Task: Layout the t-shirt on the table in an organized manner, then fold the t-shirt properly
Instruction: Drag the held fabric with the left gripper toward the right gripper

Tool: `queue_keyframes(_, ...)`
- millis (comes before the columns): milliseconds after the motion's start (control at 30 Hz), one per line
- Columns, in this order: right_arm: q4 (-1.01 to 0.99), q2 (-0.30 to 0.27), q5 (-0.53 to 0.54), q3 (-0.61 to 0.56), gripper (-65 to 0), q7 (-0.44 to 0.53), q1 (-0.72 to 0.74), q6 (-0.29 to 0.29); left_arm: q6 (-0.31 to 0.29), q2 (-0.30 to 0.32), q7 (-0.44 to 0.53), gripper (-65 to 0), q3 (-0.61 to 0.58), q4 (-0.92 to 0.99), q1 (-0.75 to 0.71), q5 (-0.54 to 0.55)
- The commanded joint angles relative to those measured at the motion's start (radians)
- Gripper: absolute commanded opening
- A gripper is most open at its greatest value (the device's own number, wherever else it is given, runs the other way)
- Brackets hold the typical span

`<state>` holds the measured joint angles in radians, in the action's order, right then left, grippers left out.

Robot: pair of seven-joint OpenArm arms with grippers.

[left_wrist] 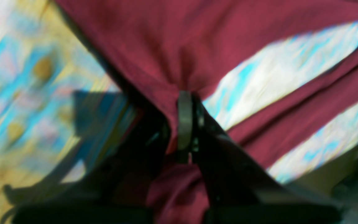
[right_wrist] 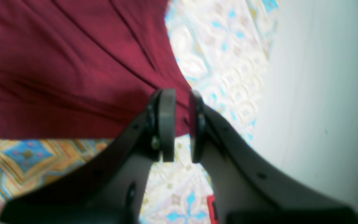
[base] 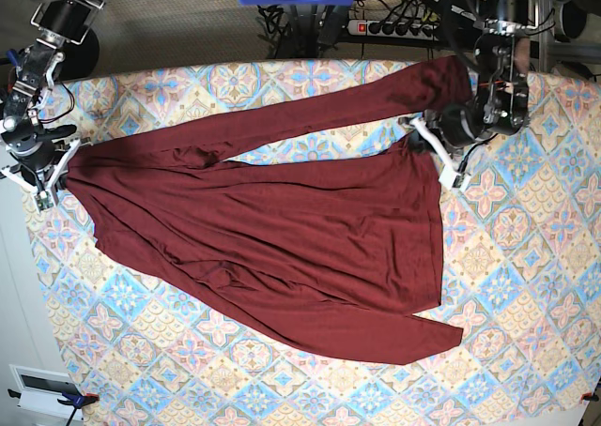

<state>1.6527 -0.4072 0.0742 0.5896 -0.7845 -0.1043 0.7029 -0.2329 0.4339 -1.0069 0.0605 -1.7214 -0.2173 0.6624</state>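
The wide table [base: 526, 285], covered in a pastel cloth of blue, pink and cream tile medallions, carries the large plain dark maroon jersey t-shirt [base: 282, 229], which lies stretched across it from the left edge of the base view to the upper right, rumpled, with a long strip of fabric running separately along the top. This looks like the laying-out step, not the fold: the garment is spread but skewed and creased. The left gripper [left_wrist: 185, 124], at the shirt's upper right end in the base view, has its jaws clenched on a bunched pinch of maroon fabric. The right gripper [right_wrist: 179, 124], at the opposite end, holds the shirt's edge between narrowly parted pads. The next move probably calls for the left arm to carry its fabric inward and let go, laying it down onto the shirt while the right arm stays still.
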Motion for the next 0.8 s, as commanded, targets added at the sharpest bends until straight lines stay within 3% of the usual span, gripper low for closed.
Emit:
queue_keyframes(0, 0.017, -0.022, 0.012, 0.007, -57.5, 0.023, 0.013, -0.005, -0.004, 0.023, 0.012, -65.0, 0.003, -0.039, -0.008, 0.010)
queue_keyframes(67, 0.017, -0.022, 0.012, 0.007, -57.5, 0.023, 0.013, -0.005, -0.006, 0.036, 0.010, -65.0, 0.003, -0.091, -0.050, 0.000)
queue_keyframes(167, 0.017, -0.022, 0.012, 0.007, -57.5, 0.023, 0.013, -0.005, -0.006, 0.108, 0.010, -65.0, 0.002, -0.144, -0.110, 0.009)
queue_keyframes(333, 0.016, -0.022, 0.012, 0.003, -57.5, 0.023, 0.016, -0.005, -0.006, 0.194, 0.010, -65.0, -0.118, -0.168, -0.155, 0.009)
queue_keyframes(467, 0.017, -0.022, 0.012, -0.052, -57.5, 0.023, 0.015, -0.005, -0.006, 0.220, 0.013, -65.0, -0.219, -0.165, -0.153, 0.009)
queue_keyframes(667, 0.077, -0.022, 0.016, -0.136, -57.5, 0.023, 0.010, -0.005, -0.006, 0.208, 0.009, -65.0, -0.233, -0.167, -0.138, 0.055)
queue_keyframes(767, 0.122, -0.022, 0.016, -0.204, -57.5, 0.027, -0.002, -0.005, -0.006, 0.257, -0.034, -63.0, -0.233, -0.168, -0.135, 0.113)
